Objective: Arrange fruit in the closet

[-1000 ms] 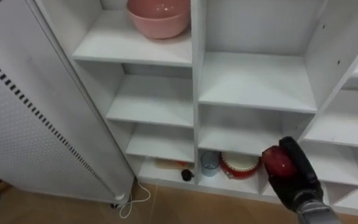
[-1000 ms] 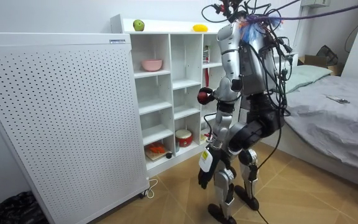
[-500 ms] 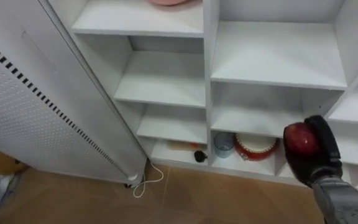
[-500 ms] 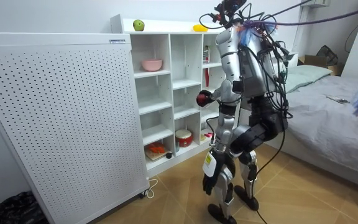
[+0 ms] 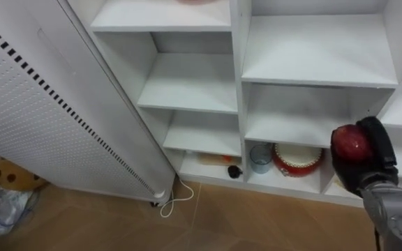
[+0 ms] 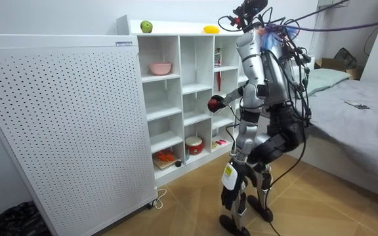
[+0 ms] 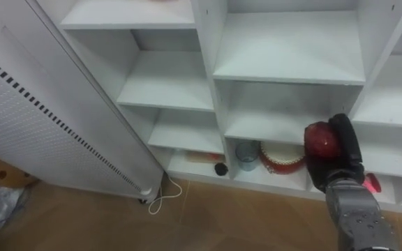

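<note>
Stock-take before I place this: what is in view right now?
closet: one, white, before the robot
apple: one, red, in right hand
bowl: one, pink, upper left shelf
tin: one, red and white, bottom middle compartment
cup: one, bluish, left of tin
green fruit: one, on closet top
yellow fruit: one, on closet top
panel: one, white, perforated, left of closet
bed: one, grey, behind robot
right hand: black, curled round apple
left hand: dark, hanging low by its leg

In the room view, a white perforated panel (image 6: 58, 118) stands at 9 o'clock, a bed (image 6: 353, 118) at 3, wood floor (image 6: 176, 213) at 6.
</note>
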